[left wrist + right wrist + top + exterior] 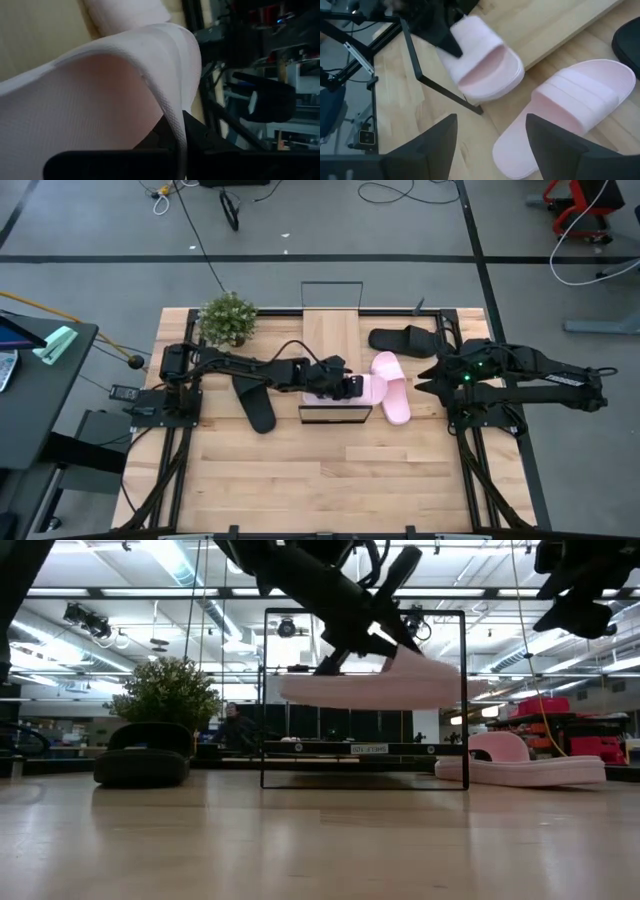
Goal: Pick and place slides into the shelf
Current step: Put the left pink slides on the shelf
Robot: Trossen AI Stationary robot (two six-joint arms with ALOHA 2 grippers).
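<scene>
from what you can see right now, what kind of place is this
Most likely a robotics lab or workshop in a large open hall. The wooden table stands on a grey floor crossed by loose cables, long ceiling strip lights run overhead, and red equipment sits in the background.

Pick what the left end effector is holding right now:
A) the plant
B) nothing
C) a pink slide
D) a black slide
C: the left end effector is shut on a pink slide, carried in the air at the shelf; the other pink slide lies on the table.
</scene>
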